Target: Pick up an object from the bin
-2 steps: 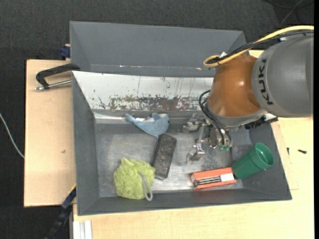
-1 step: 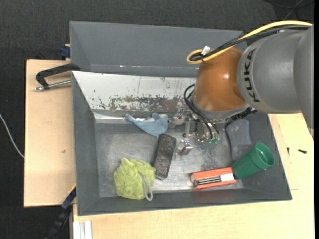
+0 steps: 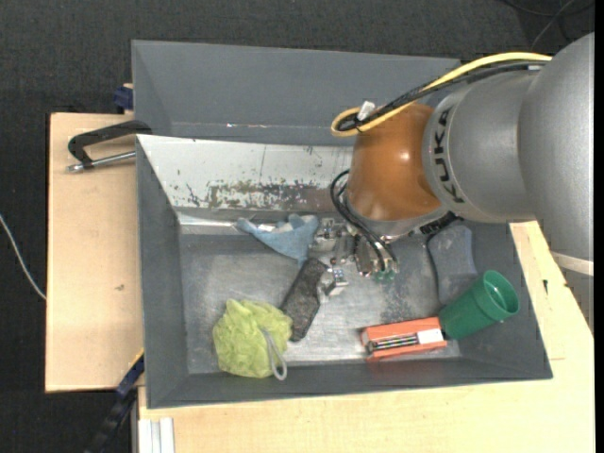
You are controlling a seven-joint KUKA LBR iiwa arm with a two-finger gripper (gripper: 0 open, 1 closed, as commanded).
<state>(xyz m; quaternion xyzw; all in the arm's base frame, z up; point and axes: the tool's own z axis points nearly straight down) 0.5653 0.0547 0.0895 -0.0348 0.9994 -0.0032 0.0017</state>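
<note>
My gripper [image 3: 347, 260] hangs low in the middle of the bin, under the arm's orange cover. Right beside it on the left lies a dark grey oblong block [image 3: 303, 298], slanting down towards the front; its upper end reaches the gripper. A crumpled light blue piece [image 3: 286, 235] lies by the back wall, just left of the gripper. I see nothing held in the gripper.
A yellow-green mesh sponge [image 3: 248, 338] with a cord sits at the front left. An orange and black stapler-like thing [image 3: 404, 338] lies at the front, a green cup [image 3: 481, 305] on its side at the right, and a dark grey flat piece [image 3: 451, 258] behind the cup.
</note>
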